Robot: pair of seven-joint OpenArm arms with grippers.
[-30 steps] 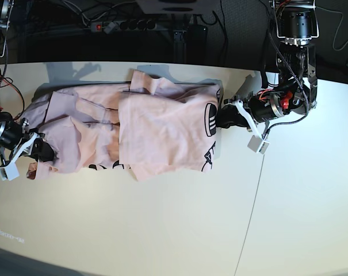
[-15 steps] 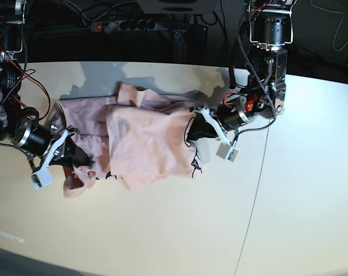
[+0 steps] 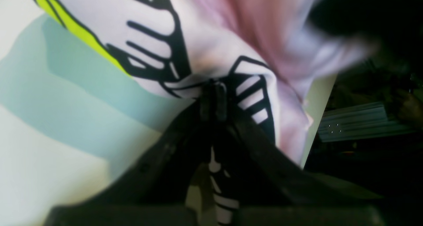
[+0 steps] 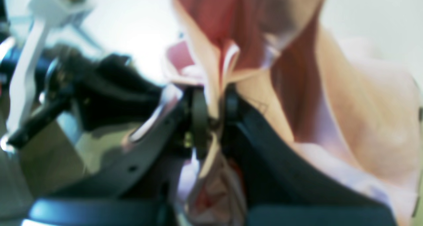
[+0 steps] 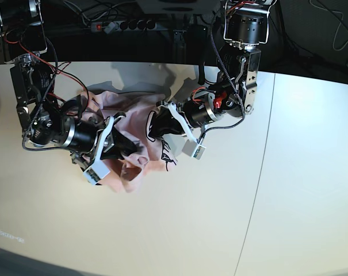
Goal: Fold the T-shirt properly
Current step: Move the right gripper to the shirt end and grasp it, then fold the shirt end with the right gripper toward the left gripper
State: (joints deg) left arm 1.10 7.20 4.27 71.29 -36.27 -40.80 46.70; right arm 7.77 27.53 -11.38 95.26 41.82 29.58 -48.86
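The pale pink T-shirt (image 5: 130,112) is bunched into a crumpled heap at the middle of the white table (image 5: 162,230), pulled up between both arms. On its right side my left gripper (image 5: 155,129) is shut on a fold that carries black lettering. The left wrist view shows that gripper (image 3: 213,95) pinching the printed T-shirt (image 3: 211,47), with a yellow bit at the upper left. At the heap's lower left, my right gripper (image 5: 126,150) is shut on plain pink cloth. The blurred right wrist view shows that gripper (image 4: 213,112) with a hem of the T-shirt (image 4: 347,120) between its fingers.
A seam in the table top (image 5: 259,172) runs down the right half. Behind the table's far edge lie a power strip (image 5: 122,25) and cables in the dark. Both arm bases stand at the back, left and right.
Both grippers have moved toward each other while holding the cloth. The T-shirt, spread wide a second ago, is now gathered into a narrow crumpled heap between them.
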